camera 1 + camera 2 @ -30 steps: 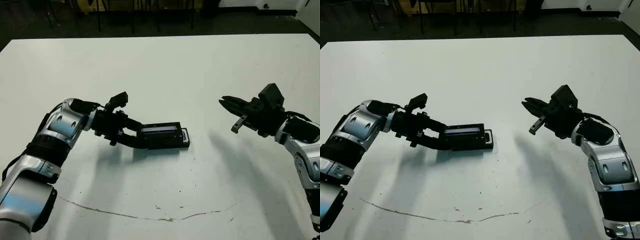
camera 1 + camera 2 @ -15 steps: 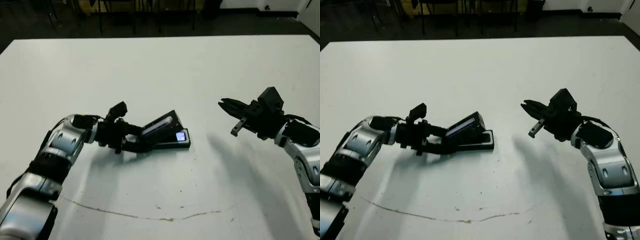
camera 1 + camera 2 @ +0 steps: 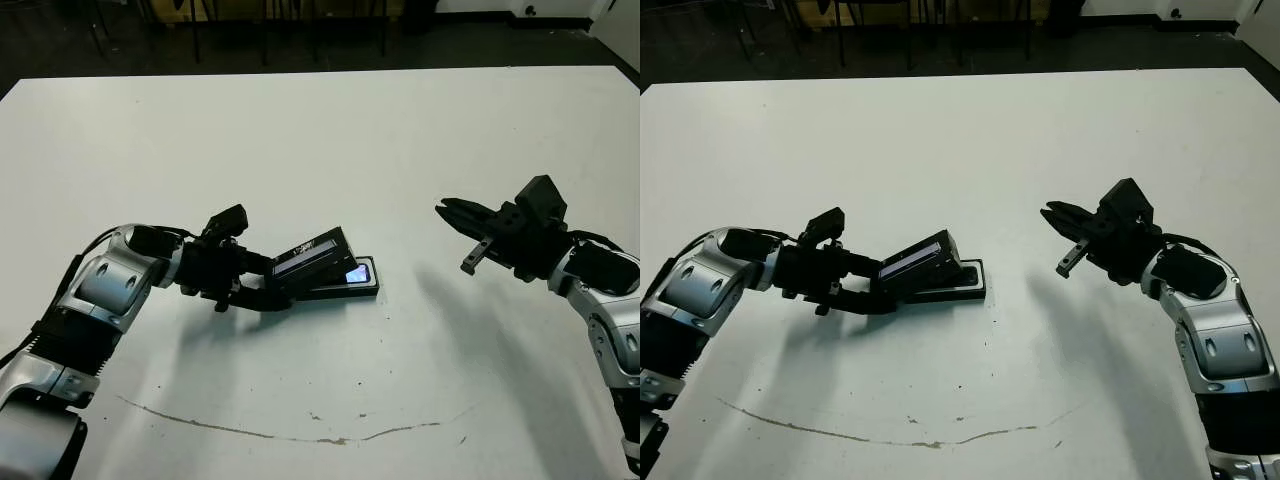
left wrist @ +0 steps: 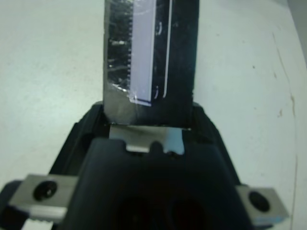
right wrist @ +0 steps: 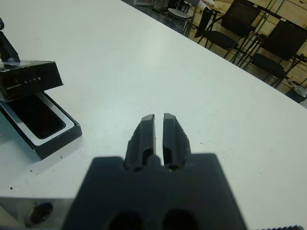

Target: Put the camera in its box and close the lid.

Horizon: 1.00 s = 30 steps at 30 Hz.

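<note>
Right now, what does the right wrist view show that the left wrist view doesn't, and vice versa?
Right wrist only: the box with the camera lying in it, the right gripper with fingers together, silvery print on the lid's edge, chairs beyond the table. Left wrist only: the lid's pale strip close up, clamped in the left gripper. Both: the lid and the white table.

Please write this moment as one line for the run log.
left tool: holds lid tilted over box | camera: in box | right tool: shut, empty
</note>
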{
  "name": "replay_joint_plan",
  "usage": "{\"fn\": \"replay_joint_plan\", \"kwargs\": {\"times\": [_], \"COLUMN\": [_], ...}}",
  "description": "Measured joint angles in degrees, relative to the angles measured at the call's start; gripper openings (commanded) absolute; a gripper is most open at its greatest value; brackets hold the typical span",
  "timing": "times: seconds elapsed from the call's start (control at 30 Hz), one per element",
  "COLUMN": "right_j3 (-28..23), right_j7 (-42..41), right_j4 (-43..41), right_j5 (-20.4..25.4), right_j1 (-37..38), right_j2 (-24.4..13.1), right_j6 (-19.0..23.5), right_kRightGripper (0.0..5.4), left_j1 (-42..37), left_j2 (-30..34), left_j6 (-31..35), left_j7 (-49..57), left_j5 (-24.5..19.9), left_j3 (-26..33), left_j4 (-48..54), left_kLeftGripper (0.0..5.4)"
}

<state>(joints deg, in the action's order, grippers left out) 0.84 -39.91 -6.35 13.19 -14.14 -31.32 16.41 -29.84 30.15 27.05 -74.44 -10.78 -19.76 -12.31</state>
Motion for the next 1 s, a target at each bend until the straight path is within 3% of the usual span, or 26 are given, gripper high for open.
{"fn": "replay_joint_plan", "kwargs": {"times": [0.57, 1.0], "right_j3": [-0.05, -0.05], "right_j7": [0.02, 0.01], "right_j4": [-0.37, -0.28], "right_j5": [-0.07, -0.06], "right_j1": [0.69, 0.68], "right_j2": [0.01, 0.05], "right_j6": [-0.07, -0.09], "right_kRightGripper": [0.0, 0.0], "left_j1": [-3.69, -6.38], "left_j2": [-6.28, -4.75], "left_j6": [-5.84, -2.54], "left_j7": [2.86, 1.93], "left_j5": [2.64, 4.19], "left_j3": [-3.3, -6.83], "left_j4": [-8.38, -5.72], "left_kLeftGripper": [2.64, 2.64]}}
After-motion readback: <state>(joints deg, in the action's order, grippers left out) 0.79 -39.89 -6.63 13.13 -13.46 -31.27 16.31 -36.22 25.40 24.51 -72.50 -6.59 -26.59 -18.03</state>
